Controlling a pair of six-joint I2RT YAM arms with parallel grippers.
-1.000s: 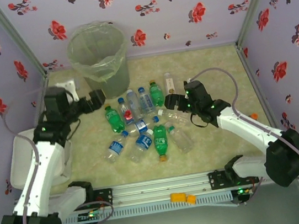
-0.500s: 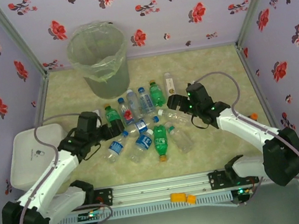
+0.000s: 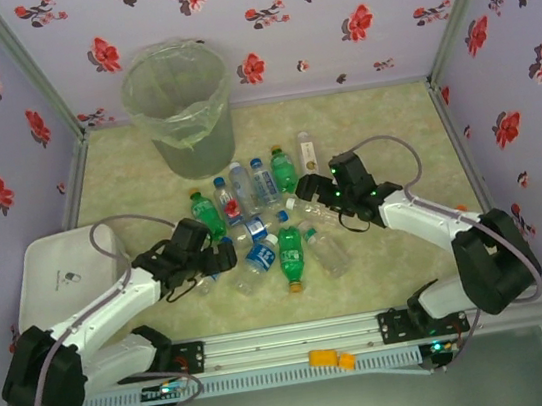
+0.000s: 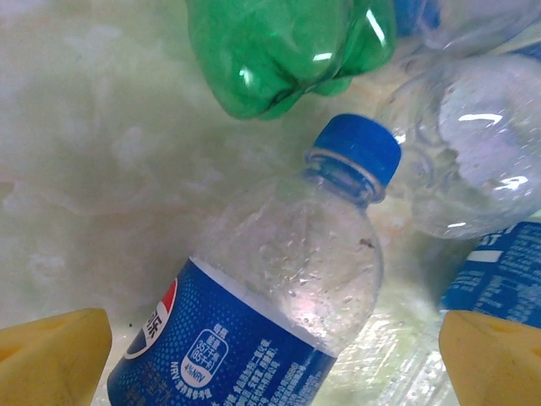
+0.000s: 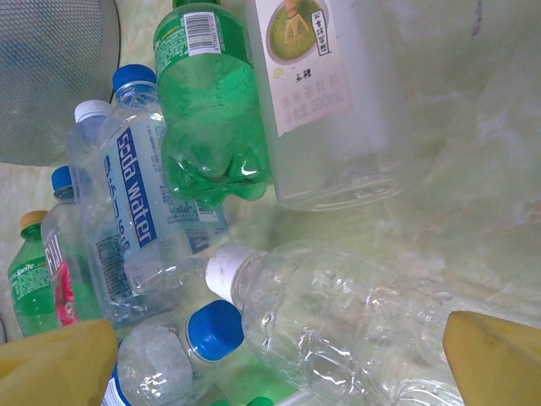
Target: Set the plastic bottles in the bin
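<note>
While the tall translucent grey-green bin (image 3: 179, 105), lined with a clear bag, stands near the table's (image 3: 393, 135) far left corner, its contents cannot be made out through the wall. The small plastic bottles (image 3: 291, 251) lie clustered mid-table, just in front of it. The left gripper (image 3: 220, 259) hangs with yellow fingers wide apart either side of a clear blue-capped, blue-labelled bottle (image 4: 279, 288). The right gripper (image 3: 311, 189) is likewise spread over a clear white-capped bottle (image 5: 338, 321), whose base is cut off.
</note>
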